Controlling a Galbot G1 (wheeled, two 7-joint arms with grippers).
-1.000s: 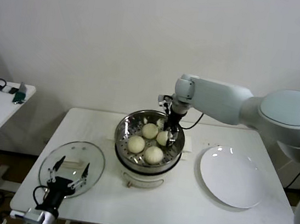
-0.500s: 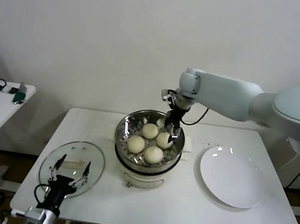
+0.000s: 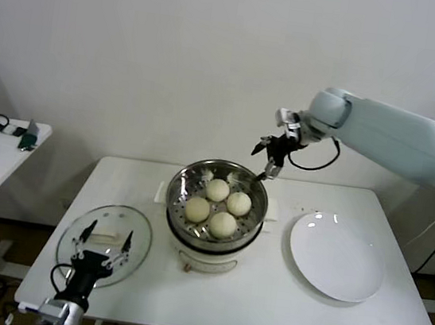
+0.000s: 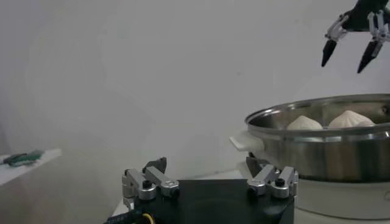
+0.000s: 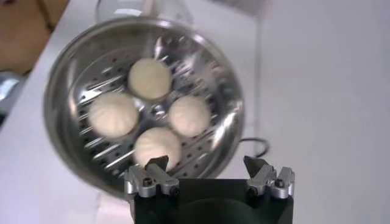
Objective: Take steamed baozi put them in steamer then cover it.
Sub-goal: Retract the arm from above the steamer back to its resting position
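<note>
Black and empty, the right claw (image 3: 269,163) hangs in the air with its fingers spread wide, above and just behind the far right rim of the steamer (image 3: 216,205), tips pointing down toward it; nothing is held. From the right wrist view the steamer's perforated tray lies straight below that claw. The steamer, a shiny steel pot on a white base, stands at the middle of the white desk (image 3: 264,297), its mouth facing straight up and uncovered. Inside it sit the four steamed baozi (image 3: 223,224), cream-white and round, close together in a diamond on the tray: one toward the far side, one toward the near side, one to each side between them. The cover (image 3: 104,242), clear glass with a metal rim, lies flat on the desk to the left of the steamer, apart from it, its white oblong handle running roughly left to right. The left claw (image 3: 101,255) hovers well above the desk, fingers spread wide, gripping nothing. To the right of the steamer lies a white plate (image 3: 337,256), bare.
</note>
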